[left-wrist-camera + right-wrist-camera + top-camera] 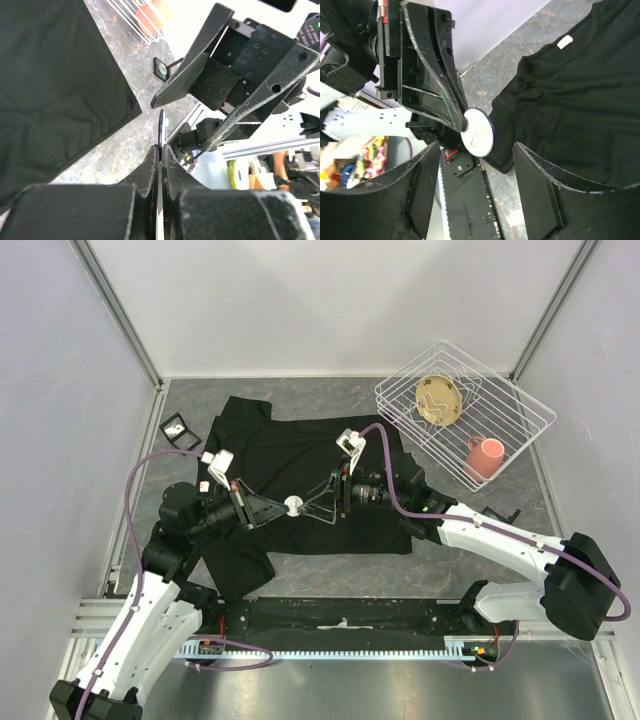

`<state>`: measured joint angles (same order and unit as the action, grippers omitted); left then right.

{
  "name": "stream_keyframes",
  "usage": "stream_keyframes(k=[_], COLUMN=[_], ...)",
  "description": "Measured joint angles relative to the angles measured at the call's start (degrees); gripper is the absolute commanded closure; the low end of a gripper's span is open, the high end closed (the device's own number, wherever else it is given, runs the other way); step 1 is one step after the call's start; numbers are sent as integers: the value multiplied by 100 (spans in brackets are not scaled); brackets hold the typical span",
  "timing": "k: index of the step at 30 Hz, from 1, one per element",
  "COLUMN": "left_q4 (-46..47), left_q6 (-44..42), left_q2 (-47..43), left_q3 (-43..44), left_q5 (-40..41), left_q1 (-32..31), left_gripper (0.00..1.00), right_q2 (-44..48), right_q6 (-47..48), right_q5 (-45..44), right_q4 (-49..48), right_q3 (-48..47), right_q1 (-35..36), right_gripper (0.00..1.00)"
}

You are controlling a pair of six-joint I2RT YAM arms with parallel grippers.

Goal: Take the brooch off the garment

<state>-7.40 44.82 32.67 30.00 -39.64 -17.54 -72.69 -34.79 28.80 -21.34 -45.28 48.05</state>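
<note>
The left arm [150, 610] reaches in from the near left corner and the right arm [500, 540] from the near right. Their wrists are turned towards each other, so the two tools meet tip to tip over the lower middle of the black T-shirt [300, 455].

The left gripper [283, 508] is pinched tight on the brooch [293, 506], a round white disc with a dark rim. In the left wrist view the disc stands edge-on between the closed fingers [150, 170], held up clear of the cloth.

The right gripper [308, 508] faces it with its fingers [540, 190] spread wide on either side of the disc, touching nothing.

The T-shirt lies spread flat on a mottled grey table [330, 395], with its neck towards the left and a white label [565, 42] inside the collar.

At the far right corner sits a white wire basket [530, 415] holding a tan round dish [438, 400] and a pink cup [487, 455]. Two small black-framed squares [180, 430] lie just left of the shirt. Plain pale walls [340, 300] on aluminium framing enclose the table.
</note>
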Motion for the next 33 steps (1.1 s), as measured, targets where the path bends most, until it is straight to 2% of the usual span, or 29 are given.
stream_keyframes(k=[8,13,18,25,26,28,30,31,33], left_q4=[-109,-225,-234,-501,-640,-890,-1491,-1545,-2138], left_q6=[789,848,769,37,-155,-498,-1010,-1080,-1532], left_q2=[-136,-275,-304,-68,-26,31,155,175,332], left_q3=[116,127,131,374,487,706,1191,1266,1766], left_q5=[-201,-258,-426,-621,-619,-564,-221,-179,422], left_q1=[0,0,0,-7,-7,-7,-9,-11,-17], left_gripper=[98,98,98,98,98,98,98,98,98], right_q2=[-59,-87,-116,-264,-308,-400,-455,-466,-461], right_q6=[1314,1366,1279,1156,1139,1058,1054,1078,1185], right_q5=[9,369,940,1458,1523,1602,1515,1379,605], right_q4=[710,627,341,160,136,87,160,304,833], right_q3=[-422,-485,-461,-413,-413,-413,-422,-444,-553], right_q1=[0,17,15,15,15,15,9,9,13], right_gripper=[48,52,52,61,61,49,43,42,38])
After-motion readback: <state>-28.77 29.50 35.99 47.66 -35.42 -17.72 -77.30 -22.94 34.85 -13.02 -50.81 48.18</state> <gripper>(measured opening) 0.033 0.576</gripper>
